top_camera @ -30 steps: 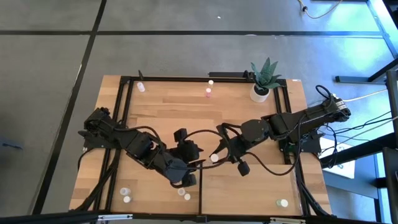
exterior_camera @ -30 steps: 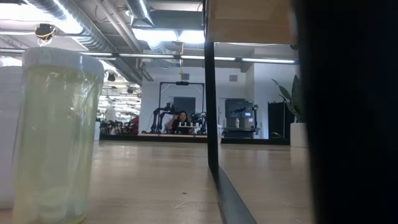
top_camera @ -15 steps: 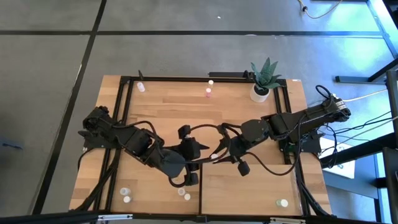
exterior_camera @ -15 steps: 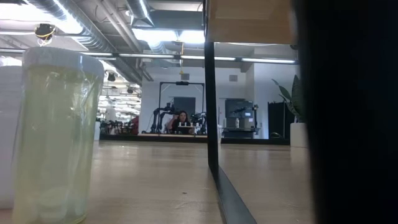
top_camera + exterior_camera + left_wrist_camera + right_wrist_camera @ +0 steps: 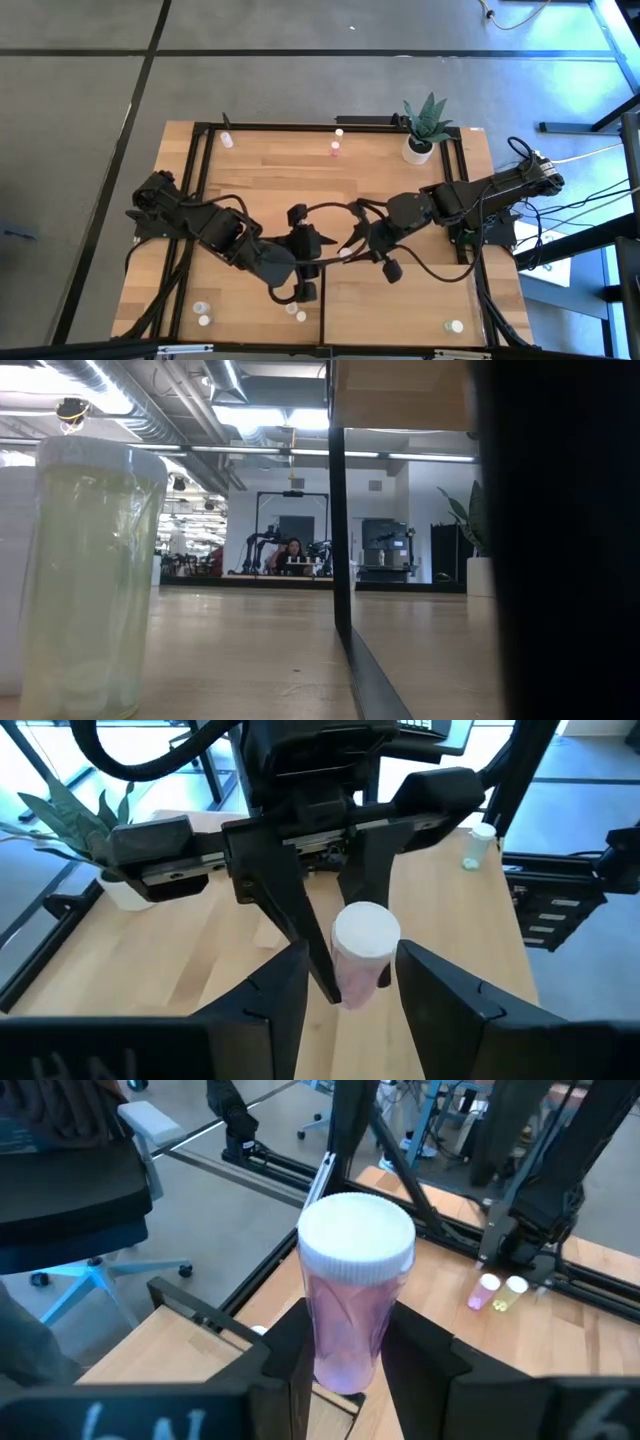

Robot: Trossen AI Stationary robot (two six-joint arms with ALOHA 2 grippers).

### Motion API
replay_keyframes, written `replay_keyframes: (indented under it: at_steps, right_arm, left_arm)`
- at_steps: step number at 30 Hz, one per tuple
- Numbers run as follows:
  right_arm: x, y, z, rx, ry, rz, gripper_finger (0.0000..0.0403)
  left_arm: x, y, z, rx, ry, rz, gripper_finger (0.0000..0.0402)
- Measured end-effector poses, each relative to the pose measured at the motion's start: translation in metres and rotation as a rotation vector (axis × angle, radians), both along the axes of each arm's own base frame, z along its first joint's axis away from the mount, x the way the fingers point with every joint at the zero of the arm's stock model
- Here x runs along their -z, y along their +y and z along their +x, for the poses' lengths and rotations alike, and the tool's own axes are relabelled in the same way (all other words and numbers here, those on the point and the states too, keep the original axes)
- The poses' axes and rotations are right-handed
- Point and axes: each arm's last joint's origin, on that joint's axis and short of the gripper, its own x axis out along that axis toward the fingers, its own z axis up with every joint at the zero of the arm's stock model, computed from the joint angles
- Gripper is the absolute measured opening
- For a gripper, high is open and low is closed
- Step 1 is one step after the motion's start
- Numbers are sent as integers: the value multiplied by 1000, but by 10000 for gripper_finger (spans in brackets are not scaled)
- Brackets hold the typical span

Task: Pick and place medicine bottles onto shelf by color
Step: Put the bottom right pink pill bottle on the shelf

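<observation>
Where the low view sits at the front edge of the worktop [image 5: 250,180], a pale yellow bottle [image 5: 90,575] with a white cap stands upright right by the lens, and a dark post [image 5: 340,540] rises just beside it. From above, the front edge carries more small bottles: a pair [image 5: 203,312] toward the left, another pair [image 5: 296,313] near the middle and one greenish bottle [image 5: 455,326] toward the right, all well apart from the arms. Farther in, at mid-worktop, both arms reach inward and their tips meet. The right gripper [image 5: 352,250] has its jaws clamped on a pink bottle [image 5: 355,1300] with a white cap, held upright and off the wood. The left gripper [image 5: 318,250] faces it from the other side, its jaws standing apart and empty, with the same pink bottle just beyond their tips; in the left wrist view the bottle sits just past the two dark fingers [image 5: 440,990]. Beyond the grippers, near the far edge, a pink bottle [image 5: 336,149] and a whitish one [image 5: 339,131] stand close together, and another pinkish bottle [image 5: 227,140] stands near the far left corner. A potted plant [image 5: 422,128] stands at the far right. Far off in the room behind, a person [image 5: 293,550] sits among other rigs.
</observation>
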Motion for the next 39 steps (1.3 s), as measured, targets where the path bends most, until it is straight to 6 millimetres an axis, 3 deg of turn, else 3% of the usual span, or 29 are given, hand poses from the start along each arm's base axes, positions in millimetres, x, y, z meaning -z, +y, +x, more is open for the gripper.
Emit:
replay_keyframes:
  at_steps: [6, 16, 25, 31, 39]
  right_arm:
    - [-6, 10, -15, -59, 5, 4, 103]
    - [-25, 11, -57, -249, 31, 54, 103]
    - [11, 8, -69, -296, -54, 169, 103]
    - [33, 10, -74, -376, -23, 155, 103]
    - [36, 10, -74, -398, -9, 160, 103]
  left_arm:
    - [0, -9, -5, 27, 1, -1, 145]
    - [0, -17, -9, 39, -7, -26, 145]
    - [-2, -17, -8, 38, -23, -36, 145]
    - [-4, -17, -7, 38, -49, -52, 147]
    - [-7, -14, -3, 21, -83, -81, 146]
